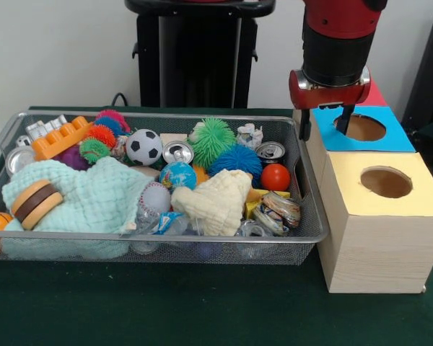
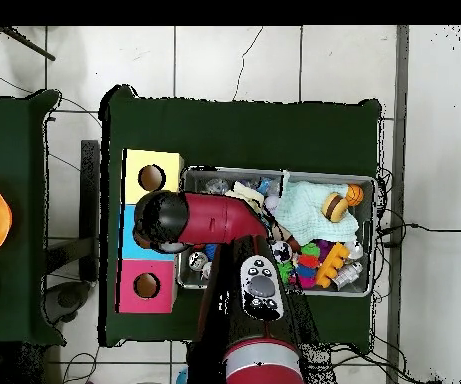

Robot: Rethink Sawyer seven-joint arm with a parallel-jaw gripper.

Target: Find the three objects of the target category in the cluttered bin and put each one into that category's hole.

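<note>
My gripper (image 1: 324, 126) hangs open and empty over the left part of the blue box (image 1: 398, 137), beside its round hole (image 1: 361, 127). Both black fingers (image 1: 304, 128) point down, just right of the wire bin (image 1: 166, 236). The bin holds a soccer ball (image 1: 144, 146), a globe ball (image 1: 177, 175), a red ball (image 1: 275, 176), a baseball (image 1: 156, 197), spiky green (image 1: 212, 140) and blue (image 1: 235, 160) balls, cans (image 1: 178, 151) and cloths. In the overhead view the arm's head (image 2: 160, 221) covers the gripper and most of the blue box (image 2: 130, 214).
A yellow box (image 1: 379, 223) with a hole (image 1: 386, 182) stands in front of the blue one, and a red box (image 1: 374, 96) behind it. Overhead, the yellow (image 2: 134, 160) and pink (image 2: 128, 300) boxes flank the blue one, left of the bin (image 2: 274, 172). A mint cloth (image 1: 94, 198) covers the bin's left.
</note>
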